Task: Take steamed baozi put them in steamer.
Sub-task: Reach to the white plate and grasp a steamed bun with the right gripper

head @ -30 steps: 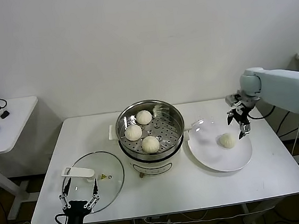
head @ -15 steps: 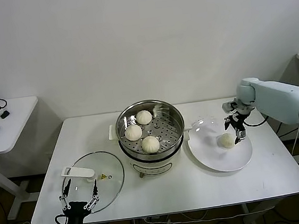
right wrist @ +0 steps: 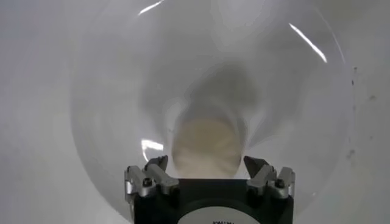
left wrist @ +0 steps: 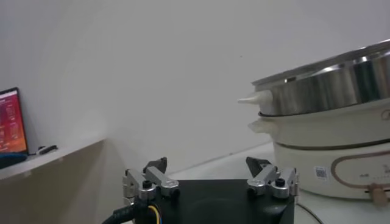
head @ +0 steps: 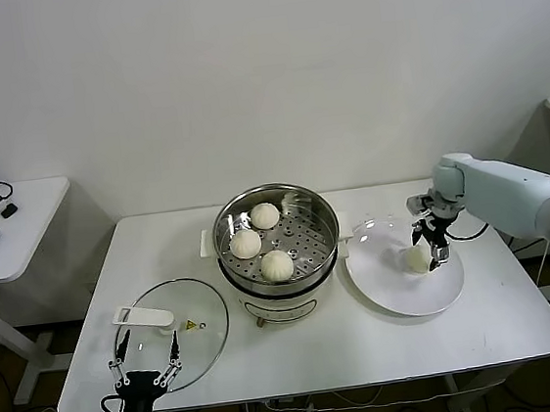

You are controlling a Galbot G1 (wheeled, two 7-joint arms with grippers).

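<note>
- Table [head: 300, 346]: white, carrying everything below; unchanged from a second ago.
- Steamer [head: 274, 216]: shiny steel pot at the table's middle, three buns [head: 276, 264] resting on its perforated tray, same as before; steel wall and white handle seen from the side in the left wrist view [left wrist: 329, 91].
- Glass lid [head: 171, 340]: lying flat on the table's front left, unmoved.
- White plate [head: 402, 291]: just right of the steamer, holding the fourth bun.
- Right gripper [head: 427, 249]: lower and nearer the steamer than a second ago, now down at the plate over the bun; fingers [right wrist: 152, 173] spread wide either side of it, not yet pressing.
- Left gripper [head: 146, 362]: parked at the table's front edge by the lid, fingers [left wrist: 149, 179] spread, unchanged.
- Fourth bun [right wrist: 204, 146]: on the plate, sitting between the right gripper's open fingers, partly hidden by them from the head.
</note>
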